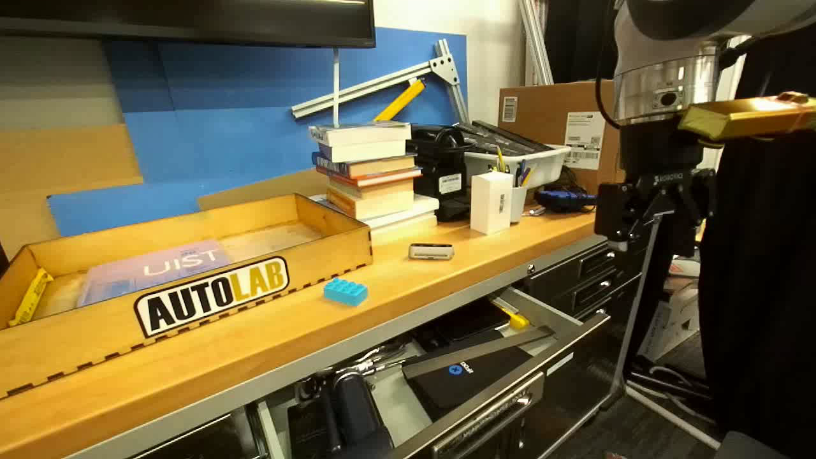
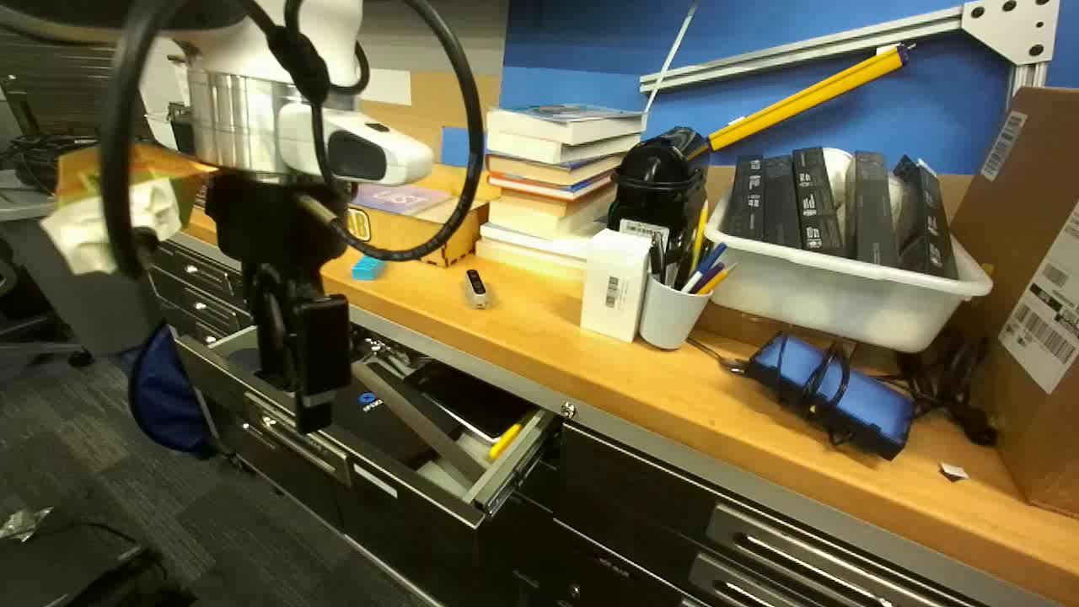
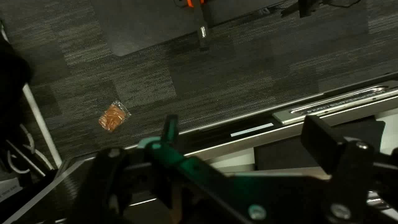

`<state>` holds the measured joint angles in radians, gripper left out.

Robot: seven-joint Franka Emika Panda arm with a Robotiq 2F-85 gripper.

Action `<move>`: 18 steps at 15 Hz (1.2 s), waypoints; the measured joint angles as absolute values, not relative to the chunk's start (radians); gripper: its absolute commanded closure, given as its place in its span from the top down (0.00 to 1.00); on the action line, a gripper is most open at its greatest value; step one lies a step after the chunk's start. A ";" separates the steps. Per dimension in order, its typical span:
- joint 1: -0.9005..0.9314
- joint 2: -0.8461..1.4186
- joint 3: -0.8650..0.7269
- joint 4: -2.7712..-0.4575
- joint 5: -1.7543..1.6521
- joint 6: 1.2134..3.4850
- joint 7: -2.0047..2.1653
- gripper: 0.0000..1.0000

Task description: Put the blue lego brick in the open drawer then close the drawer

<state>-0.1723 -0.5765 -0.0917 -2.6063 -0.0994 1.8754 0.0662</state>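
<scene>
blocky black fingers (image 3: 322, 143) gape; studded blue brick (image 1: 345, 292) rests on wooden worktop (image 1: 408, 279).

Wooden benchtop (image 1: 280, 331) carries blue lego brick (image 1: 345, 292); AUTOLAB tray (image 1: 328, 260); book stack (image 1: 373, 171).

Drawer (image 1: 517, 381) partly below frame in an exterior view, its lettering (image 1: 488, 417) seemingly illegible.

Warmly bright benchtop (image 1: 421, 284), dim wrist view, pincer (image 3: 242, 129) blurred there
</scene>
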 measured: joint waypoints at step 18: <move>0.015 -0.055 0.064 -2.110 -0.086 1.933 0.074 1.00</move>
